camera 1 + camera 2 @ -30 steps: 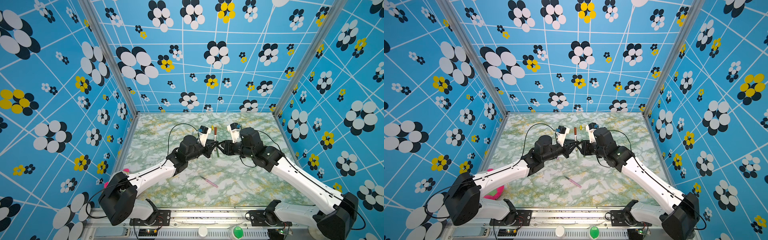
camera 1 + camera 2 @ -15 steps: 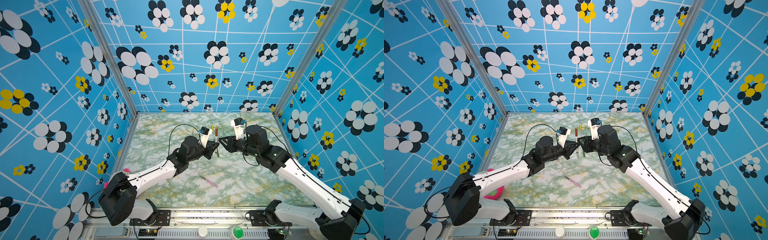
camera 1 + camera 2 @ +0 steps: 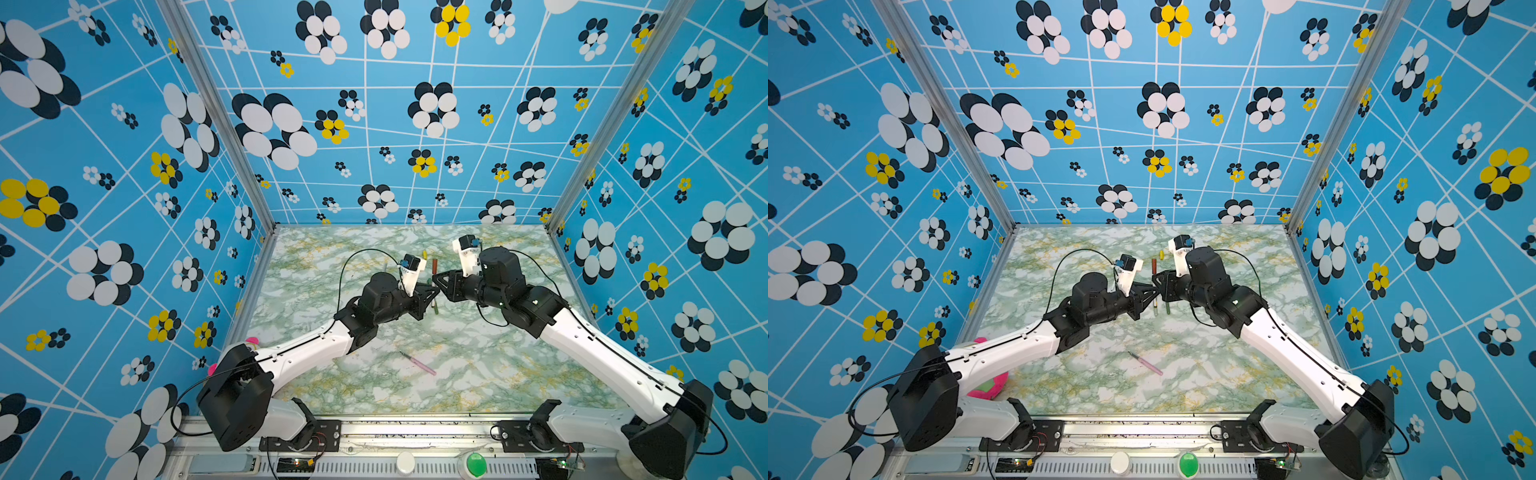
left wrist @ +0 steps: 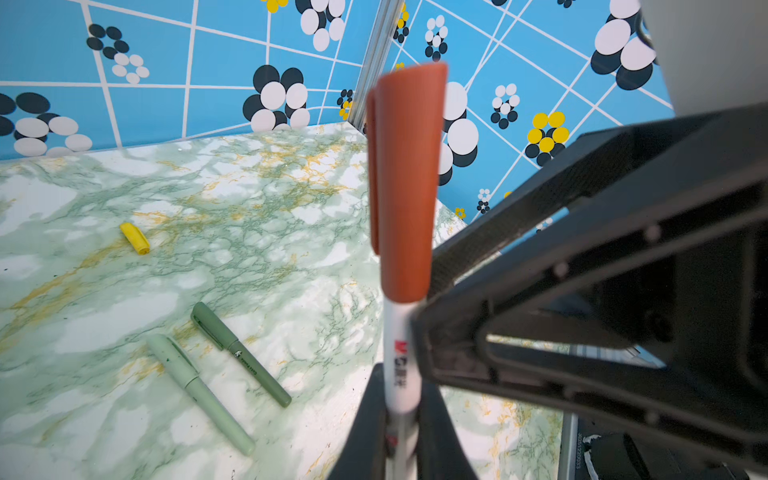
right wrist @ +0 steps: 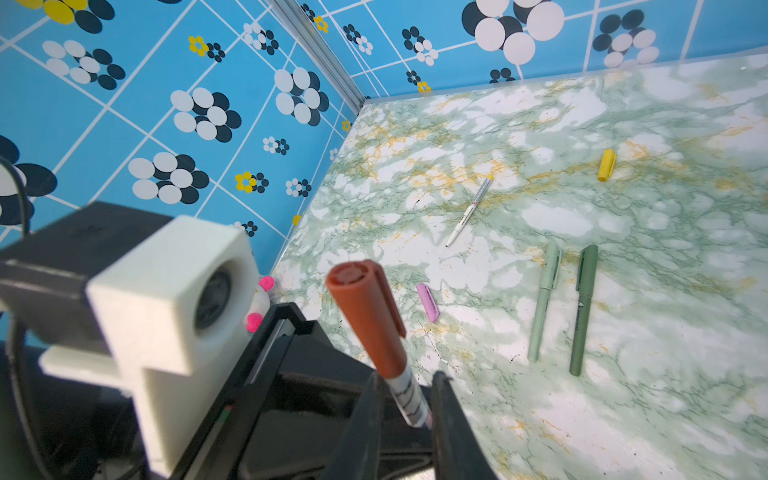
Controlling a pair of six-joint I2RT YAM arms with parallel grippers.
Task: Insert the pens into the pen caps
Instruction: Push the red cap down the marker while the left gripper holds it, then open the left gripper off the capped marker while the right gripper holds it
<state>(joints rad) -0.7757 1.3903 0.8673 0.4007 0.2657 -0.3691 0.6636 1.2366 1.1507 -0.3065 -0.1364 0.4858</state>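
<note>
Left end effector [image 4: 400, 432] closed on the white body of the brown-marked pen [image 4: 397, 365], with the brown cap [image 4: 405, 183] seated on its free end. Right end effector [image 5: 409, 390] straddles the same body; whether it grips cannot be told. Capped pale green pen [image 5: 544, 303] and dark green pen [image 5: 584, 309] lie side by side on the counter [image 5: 644, 395]; white-yellow pen [image 5: 469, 212], yellow cap [image 5: 606, 165] and pink cap [image 5: 428, 302] lie apart.
</note>
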